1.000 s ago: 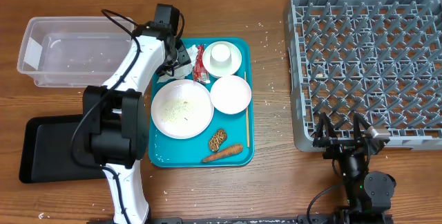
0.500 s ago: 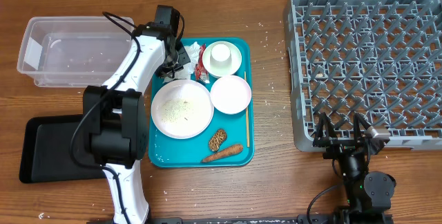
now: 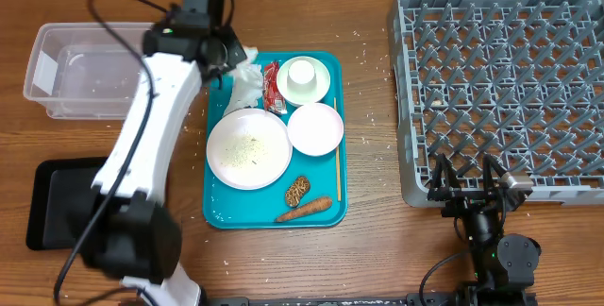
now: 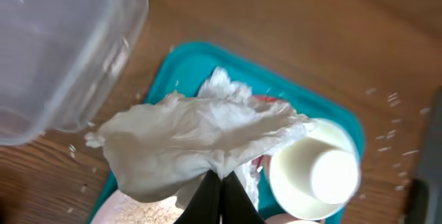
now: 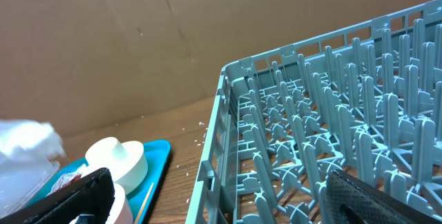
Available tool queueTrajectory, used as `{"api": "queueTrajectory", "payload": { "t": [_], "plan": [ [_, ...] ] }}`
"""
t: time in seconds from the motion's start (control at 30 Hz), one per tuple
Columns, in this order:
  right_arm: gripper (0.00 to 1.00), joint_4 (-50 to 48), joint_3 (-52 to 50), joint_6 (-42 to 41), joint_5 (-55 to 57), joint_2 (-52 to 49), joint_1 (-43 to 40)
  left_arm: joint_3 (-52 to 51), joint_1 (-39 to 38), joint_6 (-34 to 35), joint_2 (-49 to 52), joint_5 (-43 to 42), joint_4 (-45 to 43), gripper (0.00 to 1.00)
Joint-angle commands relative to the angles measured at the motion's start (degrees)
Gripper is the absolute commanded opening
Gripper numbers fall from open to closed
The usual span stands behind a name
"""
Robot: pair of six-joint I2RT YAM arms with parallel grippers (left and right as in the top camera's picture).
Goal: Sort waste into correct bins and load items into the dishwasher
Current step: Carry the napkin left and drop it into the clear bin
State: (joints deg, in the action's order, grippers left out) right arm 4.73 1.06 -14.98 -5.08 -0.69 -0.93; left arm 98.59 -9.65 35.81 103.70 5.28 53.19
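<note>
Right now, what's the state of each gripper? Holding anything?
Left gripper: jaws shut on the crumpled white napkin.
Right gripper: jaws open, holding nothing.

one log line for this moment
left jaws shut on napkin above tray corner | right jaws open beside rack

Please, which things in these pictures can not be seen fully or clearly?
1. Red wrapper: left wrist view, mostly covered by the napkin.
2. Black tray: overhead, right part hidden by the left arm.
3. Dish rack: overhead, cut by the right edge.
4. Left gripper: left wrist view, fingers cut by the bottom edge.
</note>
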Motion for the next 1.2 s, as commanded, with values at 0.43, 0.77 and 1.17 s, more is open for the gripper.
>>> {"api": "queueTrajectory", "payload": {
  "t": [0.43,0.77,1.17],
  "plan": [
    [1.0,-0.33,-0.59,0.04,0.5,0.52,0.28,0.9,9.22,2.56,-2.75,32.59,-8.07,0.04],
    [1.0,-0.33,-0.59,0.04,0.5,0.52,0.28,0.9,16.28,1.22,0.83,23.28,-9.05,1.0],
    [1.0,-0.33,-0.59,0.04,0.48,0.52,0.28,0.9,6.29,-16.55,0.79,-13.03,-1.95,1.0]
  ]
}}
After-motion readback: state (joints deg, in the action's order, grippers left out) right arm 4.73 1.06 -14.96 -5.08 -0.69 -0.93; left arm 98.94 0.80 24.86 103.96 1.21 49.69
